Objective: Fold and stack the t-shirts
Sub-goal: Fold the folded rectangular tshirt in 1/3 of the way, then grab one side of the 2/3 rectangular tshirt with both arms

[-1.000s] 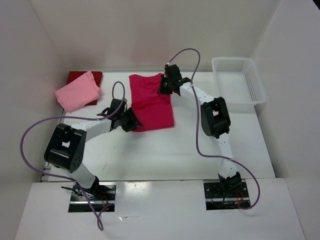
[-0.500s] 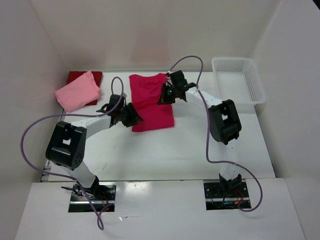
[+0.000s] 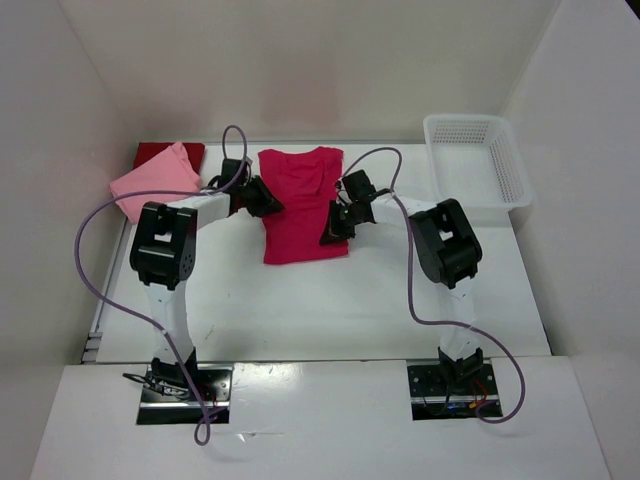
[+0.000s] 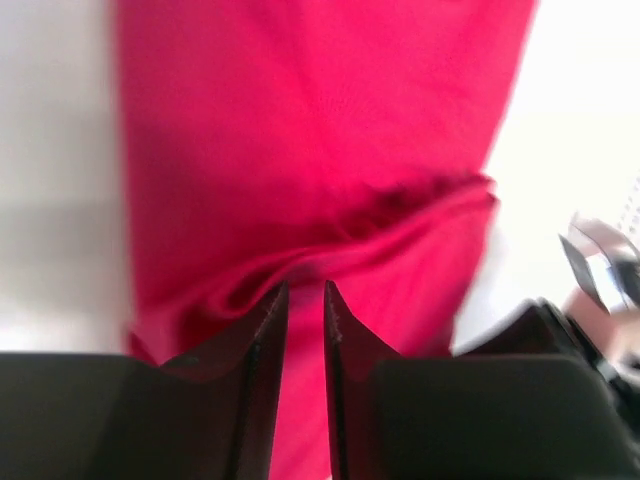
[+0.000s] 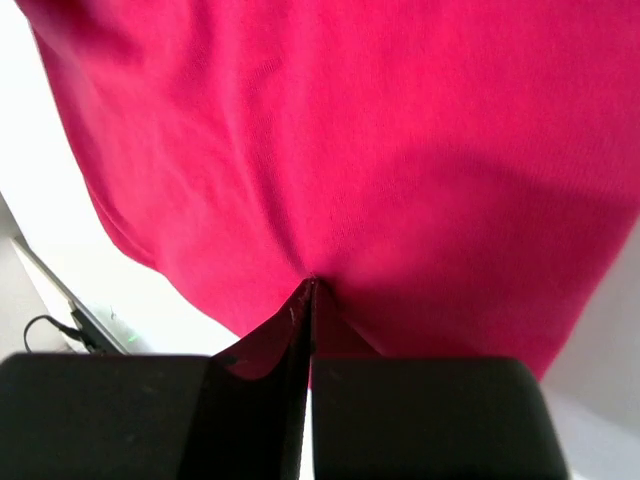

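Observation:
The magenta-crimson t-shirt (image 3: 300,205) lies flat at the table's middle back, collar away from me. My left gripper (image 3: 270,200) is at its left edge near the sleeve. In the left wrist view its jaws (image 4: 305,290) stand a narrow gap apart over a raised fold of the cloth (image 4: 330,150). My right gripper (image 3: 331,232) is at the shirt's right edge, low down. The right wrist view shows it (image 5: 312,282) shut on the cloth (image 5: 380,150), which puckers at the tips. A folded light pink t-shirt (image 3: 150,185) rests on a dark red t-shirt (image 3: 190,151) at the back left.
A white mesh basket (image 3: 478,160) stands at the back right. White walls close in the table on the left, back and right. Purple cables loop from both arms over the near part of the table.
My left gripper has moved from the shirt's near left corner up to its left sleeve edge, and its jaws have narrowed. My right gripper has moved from the right shoulder down the right edge.

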You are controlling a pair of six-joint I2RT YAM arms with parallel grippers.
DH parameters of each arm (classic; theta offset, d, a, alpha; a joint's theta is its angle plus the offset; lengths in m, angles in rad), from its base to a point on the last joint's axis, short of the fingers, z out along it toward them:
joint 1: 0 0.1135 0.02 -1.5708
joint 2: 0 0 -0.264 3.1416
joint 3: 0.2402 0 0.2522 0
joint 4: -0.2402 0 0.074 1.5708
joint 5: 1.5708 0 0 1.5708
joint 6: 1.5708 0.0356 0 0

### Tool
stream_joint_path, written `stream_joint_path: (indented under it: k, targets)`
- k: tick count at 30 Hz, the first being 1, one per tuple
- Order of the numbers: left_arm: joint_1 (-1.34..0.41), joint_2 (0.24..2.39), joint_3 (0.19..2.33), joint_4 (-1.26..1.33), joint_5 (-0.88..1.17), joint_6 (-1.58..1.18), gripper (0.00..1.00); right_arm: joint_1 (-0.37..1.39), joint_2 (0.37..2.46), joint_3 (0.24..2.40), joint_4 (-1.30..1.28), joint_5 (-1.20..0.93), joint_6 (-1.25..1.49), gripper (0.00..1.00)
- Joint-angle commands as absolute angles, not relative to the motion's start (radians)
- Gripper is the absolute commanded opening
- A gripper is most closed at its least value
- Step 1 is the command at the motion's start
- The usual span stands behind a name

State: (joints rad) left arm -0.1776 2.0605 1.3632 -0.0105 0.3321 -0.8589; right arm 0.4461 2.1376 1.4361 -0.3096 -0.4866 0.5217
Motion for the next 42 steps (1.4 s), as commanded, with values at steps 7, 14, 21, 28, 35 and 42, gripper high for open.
stream_joint_path:
  k: [7, 14, 21, 28, 35, 42]
  targets:
    - [-0.106, 2.143, 1.457, 0.015, 0.353, -0.804, 0.25, 0.443, 2.069, 1.345, -0.284, -0.454, 0.503, 0.02]
    - [-0.086, 2.100, 1.571, 0.035, 0.393, -0.831, 0.37, 0.443, 2.040, 1.325, -0.307, -0.463, 0.503, 0.06]
    - [-0.086, 1.772, 1.204, -0.004, 0.379, -0.789, 0.56, 0.443, 1.886, 1.368, -0.373, -0.509, 0.482, 0.29]
    - [-0.097, 1.575, 0.882, -0.104, 0.336, -0.788, 0.59, 0.336, 1.766, 1.157, -0.345, -0.439, 0.563, 0.49]
    - [-0.129, 1.609, 0.799, -0.063, 0.337, -0.807, 0.59, 0.305, 1.765, 1.034, -0.270, -0.414, 0.617, 0.60]
    - [-0.172, 1.719, 0.821, -0.023, 0.360, -0.816, 0.54, 0.305, 1.850, 1.045, -0.201, -0.483, 0.626, 0.60]
